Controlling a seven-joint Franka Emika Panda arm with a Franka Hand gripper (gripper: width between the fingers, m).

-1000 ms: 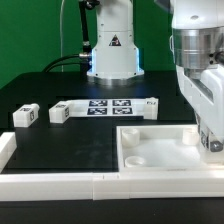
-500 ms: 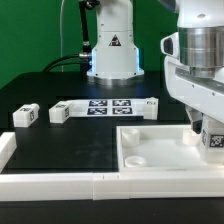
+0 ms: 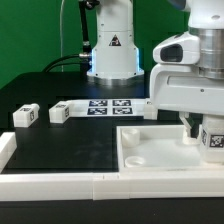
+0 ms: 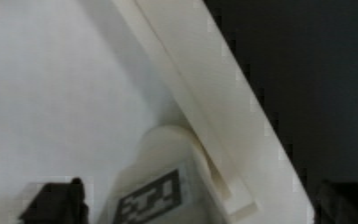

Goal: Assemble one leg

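Note:
My gripper (image 3: 207, 137) is open around a leg (image 3: 213, 139), a small white block with its tag facing the camera. The leg is at the near right corner of the white square tabletop (image 3: 150, 158), just above or against the rim. In the wrist view the leg (image 4: 158, 192) sits between the dark fingers (image 4: 55, 201), beside the tabletop's raised wall (image 4: 197, 95). Whether the leg touches the tabletop cannot be told. Two more legs (image 3: 26, 115) (image 3: 59, 113) lie on the black table at the exterior view's left.
The marker board (image 3: 108, 105) lies behind the tabletop, with another small white piece (image 3: 150, 102) at its right end. A white border wall (image 3: 60, 185) runs along the front edge and a white block (image 3: 5, 148) sits at the left. The robot base (image 3: 112, 50) stands at the back.
The wrist has turned. The leg's tag now faces the camera at the tabletop's near right corner.

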